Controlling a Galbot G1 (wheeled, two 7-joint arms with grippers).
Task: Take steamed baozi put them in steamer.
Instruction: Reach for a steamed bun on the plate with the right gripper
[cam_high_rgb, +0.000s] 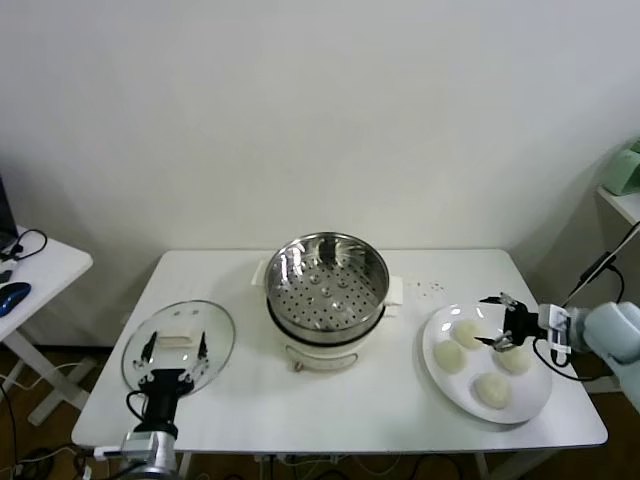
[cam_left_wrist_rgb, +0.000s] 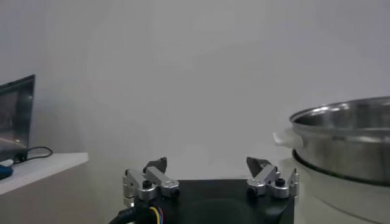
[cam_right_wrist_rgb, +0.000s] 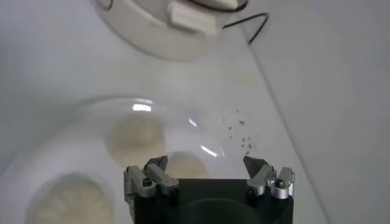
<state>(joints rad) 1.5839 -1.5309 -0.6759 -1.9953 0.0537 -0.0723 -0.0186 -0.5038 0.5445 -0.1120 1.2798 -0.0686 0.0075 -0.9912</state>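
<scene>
Room: plain white wall behind a white table (cam_high_rgb: 330, 400), with a second white side desk (cam_high_rgb: 40, 265) off to the robot's left.
Steamer: the shiny steamer (cam_high_rgb: 327, 282) sits mid-table on its white cooker base, holes in the bottom showing, nothing inside it.
Lid: the glass lid (cam_high_rgb: 180, 340) lies flat near the table's left front corner.
Plate: a white plate (cam_high_rgb: 440, 385) sits to the right of the steamer, well apart from it.
Baozi: all four steamed baozi (cam_high_rgb: 448, 357) are on that plate, none in the basket so far.
Right arm: comes in from the right edge, forearm roughly level, wrist aimed inward across the plate toward the steamer.
Right gripper: the right gripper (cam_high_rgb: 503, 322) hovers over the plate's far half, between the buns there. Fingers spread wide, nothing between them. From the wrist camera one bun sits right under the gap, partly hidden by the gripper body.
Left arm: parked low at the front left edge, pointing up the table over the lid's near rim.
Left gripper: the left gripper (cam_high_rgb: 171, 349) is spread wide too, holding nothing.
</scene>
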